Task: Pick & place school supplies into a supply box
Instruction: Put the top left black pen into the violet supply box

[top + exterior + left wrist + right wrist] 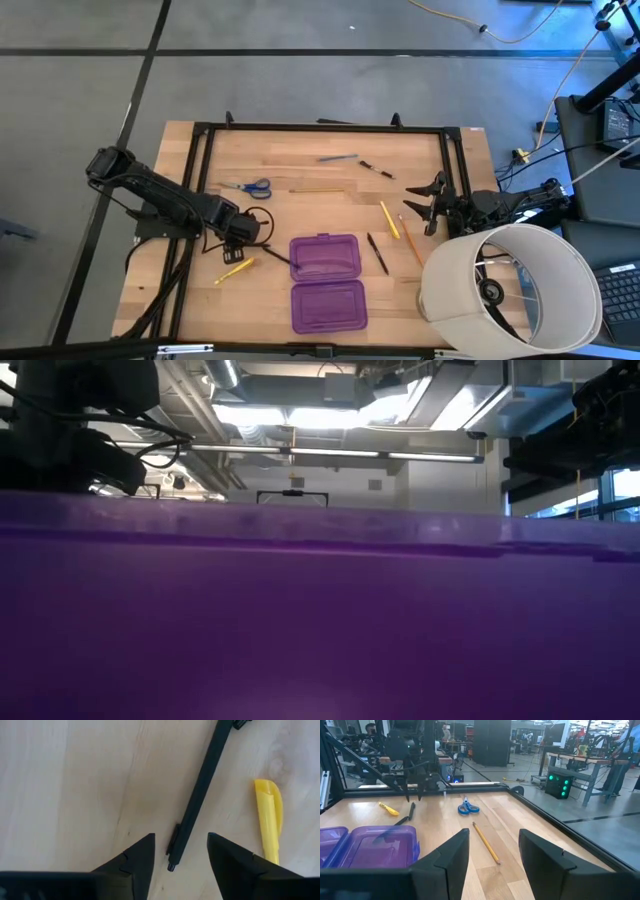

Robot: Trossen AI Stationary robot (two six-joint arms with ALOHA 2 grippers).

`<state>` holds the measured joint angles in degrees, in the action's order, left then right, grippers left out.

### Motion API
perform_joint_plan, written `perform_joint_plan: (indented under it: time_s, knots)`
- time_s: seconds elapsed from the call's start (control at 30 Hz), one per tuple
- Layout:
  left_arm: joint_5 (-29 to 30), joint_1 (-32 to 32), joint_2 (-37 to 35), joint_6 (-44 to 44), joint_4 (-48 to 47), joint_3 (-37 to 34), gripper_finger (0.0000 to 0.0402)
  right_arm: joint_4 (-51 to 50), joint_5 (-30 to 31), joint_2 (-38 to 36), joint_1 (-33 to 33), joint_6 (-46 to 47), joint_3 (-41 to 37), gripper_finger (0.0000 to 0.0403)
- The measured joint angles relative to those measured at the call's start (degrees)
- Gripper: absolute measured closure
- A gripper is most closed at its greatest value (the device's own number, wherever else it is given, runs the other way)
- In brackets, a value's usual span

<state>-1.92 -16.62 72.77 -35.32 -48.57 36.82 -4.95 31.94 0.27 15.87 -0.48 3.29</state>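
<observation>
Just beside the supply box [327, 282], left gripper [180, 854] fingers spread astride a black pen [197, 795]: light, stiff, probably slippery; pinch mid-barrel. Right gripper [493, 851] waits spread.

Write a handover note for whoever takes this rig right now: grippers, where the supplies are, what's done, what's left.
Left gripper: open, low over the wooden table, fingers either side of the end of a slim black pen, nothing held; a yellow marker-like piece lies beside it.
Right gripper: open, empty, waiting at the table's right edge.
Purple translucent hinged pencil case: open flat at front centre; a black pen leans over its left edge, one end inside.
On the table: blue-handled scissors, thin yellow pencils, a blue pen, more black pens. Large white cylinder at front right.
Done: nothing boxed. Left: everything.
</observation>
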Motion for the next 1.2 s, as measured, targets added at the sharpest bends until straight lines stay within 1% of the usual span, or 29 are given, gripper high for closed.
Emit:
perform_joint_plan:
  time_s: [0.2,0.33,0.5,0.63,0.8,0.87,1.1,1.2]
  knots:
    - [0.1,-0.3,0.0,-2.0,2.7,0.0,0.0220,0.0,0.0,0.0,0.0,0.0,0.0,0.0227]
    - [-0.1,-0.7,0.0,-0.2,2.5,0.0,0.0224,0.0,0.0,0.0,0.0,0.0,0.0,0.0227]
    - [0.9,-2.1,0.0,-2.5,2.0,0.0,0.0231,0.0,0.0,0.0,0.0,0.0,0.0,0.0227]
    - [1.1,-3.6,0.3,-2.1,2.3,-0.9,0.0243,0.0,0.0,0.0,0.0,0.0,0.0,0.0227]
    - [0.9,-4.3,1.3,-6.5,2.1,-3.7,0.0260,0.0,0.0,0.0,0.0,0.2,0.0,0.0227]
    - [0.9,-4.3,1.6,-6.8,2.5,-4.2,0.0267,0.0,0.0,0.0,0.0,0.2,0.0,0.0227]
    - [0.9,-4.3,1.4,-2.3,7.1,-6.7,0.0296,0.0,0.0,0.0,0.0,0.3,0.0,0.0227]
    - [1.3,-4.3,1.5,-2.0,6.9,-7.2,0.0309,0.0,0.0,0.0,0.0,0.3,0.0,0.0227]
